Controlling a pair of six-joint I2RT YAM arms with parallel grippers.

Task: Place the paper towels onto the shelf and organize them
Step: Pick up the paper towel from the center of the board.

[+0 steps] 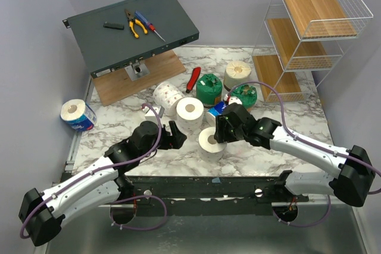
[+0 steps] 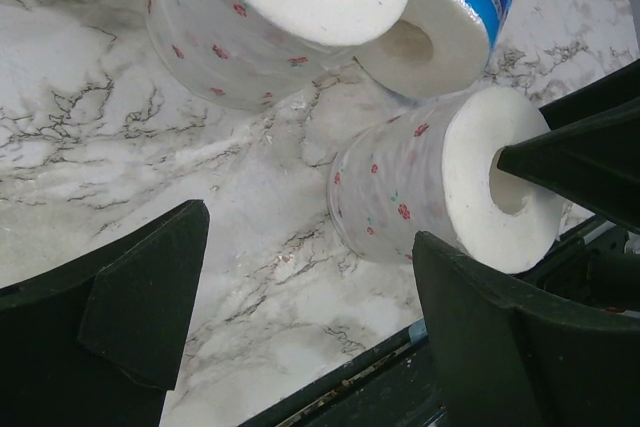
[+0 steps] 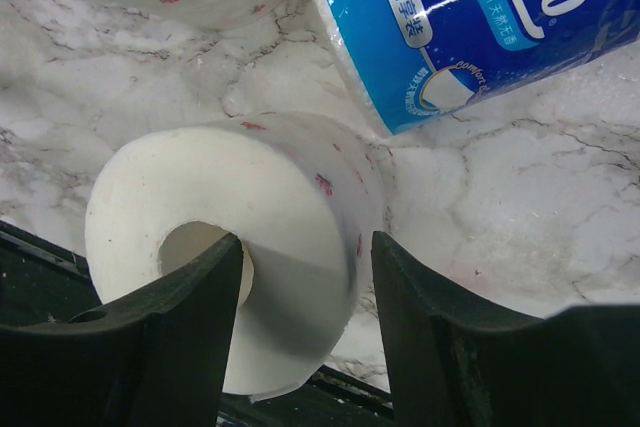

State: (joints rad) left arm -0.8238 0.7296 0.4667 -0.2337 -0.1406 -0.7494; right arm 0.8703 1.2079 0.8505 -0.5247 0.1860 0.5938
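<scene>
**A:** What's at the far left?

**B:** A blue roll (image 1: 77,114) stands alone at the left edge of the surface (image 1: 119,124). Behind it a grey box (image 1: 161,22) leans on a board (image 1: 119,87), with pliers (image 1: 136,25) on top.

**A:** And the left claw?

**B:** The left claw (image 1: 178,134) hangs low over bare marble. Its fingers are wide apart and hold nothing.

**A:** Where are the rolls in the middle?

**B:** A lying speckled roll (image 1: 166,94) is just beside an upright speckled roll (image 1: 190,113). In front of those, by the near edge, the near roll (image 1: 212,143) stands upright with its core end facing up. A second blue roll (image 3: 470,27) lies just behind it.

**A:** What's further back?

**B:** There's a red tool (image 1: 193,79), then a green roll (image 1: 209,88). A second green roll (image 1: 243,95) stands to its right, and the cream roll (image 1: 237,74) is behind that. All three rolls are upright on the surface.

**A:** Has the right claw got anything?

**B:** The right claw (image 3: 308,247) straddles the near roll's wall, one finger inside the core and the other against the outside. The fingers are about half apart. I can't tell whether they are pressing on the paper.

**A:** And the shelf?

**B:** The shelf (image 1: 309,28) stands at the far right corner, its wooden tiers slanted. The cream roll is the nearest roll to it.
</scene>
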